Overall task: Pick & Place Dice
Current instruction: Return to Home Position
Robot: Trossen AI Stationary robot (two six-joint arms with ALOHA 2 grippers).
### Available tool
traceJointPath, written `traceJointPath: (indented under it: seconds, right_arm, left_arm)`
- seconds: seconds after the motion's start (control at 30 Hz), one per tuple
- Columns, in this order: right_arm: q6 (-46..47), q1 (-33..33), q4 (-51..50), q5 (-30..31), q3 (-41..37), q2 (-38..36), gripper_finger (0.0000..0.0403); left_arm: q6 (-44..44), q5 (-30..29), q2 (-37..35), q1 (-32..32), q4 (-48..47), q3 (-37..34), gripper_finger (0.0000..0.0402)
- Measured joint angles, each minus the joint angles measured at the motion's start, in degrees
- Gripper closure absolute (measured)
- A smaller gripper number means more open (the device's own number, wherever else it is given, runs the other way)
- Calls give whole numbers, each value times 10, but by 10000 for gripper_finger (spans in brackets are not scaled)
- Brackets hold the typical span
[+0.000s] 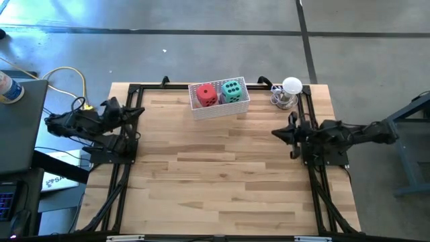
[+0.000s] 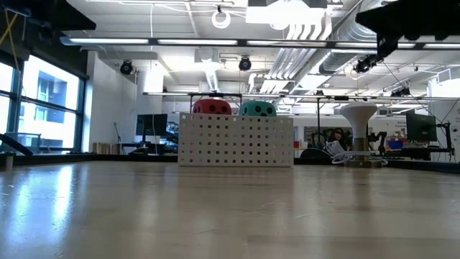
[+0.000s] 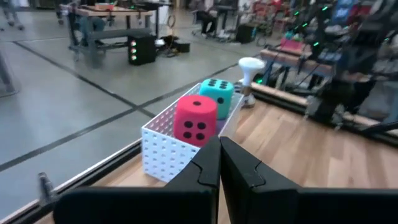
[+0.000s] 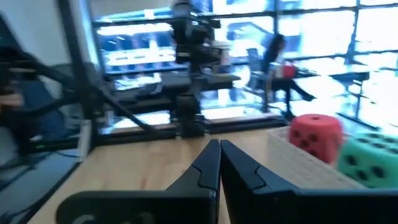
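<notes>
A red die and a teal-green die sit side by side in a white perforated basket at the table's far edge, their tops rising above its wall. My left gripper is shut and empty, drawn back above the table's left edge. My right gripper is shut and empty above the right edge. Both point level toward the table's middle. The left wrist view shows the red die and teal-green die.
A white mushroom-shaped lamp stands at the far right corner, beside the basket. Black frame rails run along the table's left and right sides. The wooden tabletop lies bare between the arms.
</notes>
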Motion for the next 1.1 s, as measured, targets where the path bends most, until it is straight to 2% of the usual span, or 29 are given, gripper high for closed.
traceJointPath:
  seconds: [0.07,0.3,0.63,0.87,1.1]
  right_arm:
    - [-2,-14,42,-29,-40,-14,402]
    - [7,-41,168,-64,-135,-21,402]
    - [16,-41,153,-69,-140,-20,401]
    - [20,-41,148,-71,-141,-20,401]
    - [19,-41,148,-70,-141,-20,401]
  left_arm:
    - [2,14,-14,0,7,-8,401]
    - [30,65,-41,0,59,-45,401]
    - [45,87,-41,0,99,-109,401]
    - [43,206,-41,0,276,-227,401]
    - [66,245,-41,0,392,-344,401]
